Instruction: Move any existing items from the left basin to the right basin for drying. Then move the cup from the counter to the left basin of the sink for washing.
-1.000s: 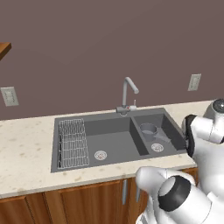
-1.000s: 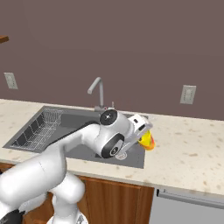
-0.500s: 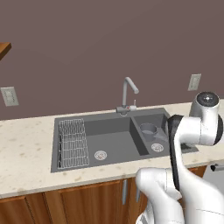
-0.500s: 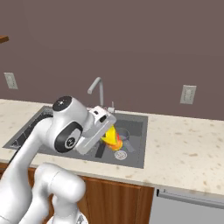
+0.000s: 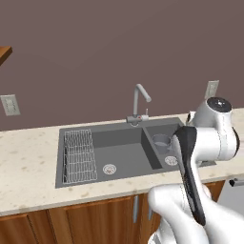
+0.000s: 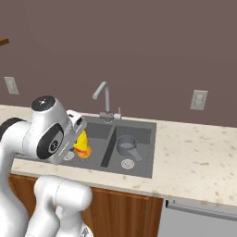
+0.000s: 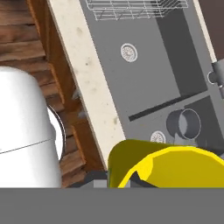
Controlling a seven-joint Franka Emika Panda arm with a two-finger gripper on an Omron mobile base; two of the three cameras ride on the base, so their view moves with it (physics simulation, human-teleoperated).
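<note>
You have small yellow tumbler with orange-red band (image 6: 83, 144) clenched in gripper (image 7: 131, 177), held above wider dark grey racked left basin (image 5: 121, 152). Grey metal saucepan (image 6: 126, 144) already in narrower right basin (image 6: 137, 139). Risk: releasing high, cup tips or bounces off silver wire rack (image 5: 78, 155).

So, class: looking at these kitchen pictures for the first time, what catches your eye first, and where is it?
The bright yellow cup stands out, carried by the gripper above the sink's wider basin. Next comes the big white robot arm rising in front of the counter. A small grey saucepan sits in the narrower basin, under the tall curved faucet.
</note>
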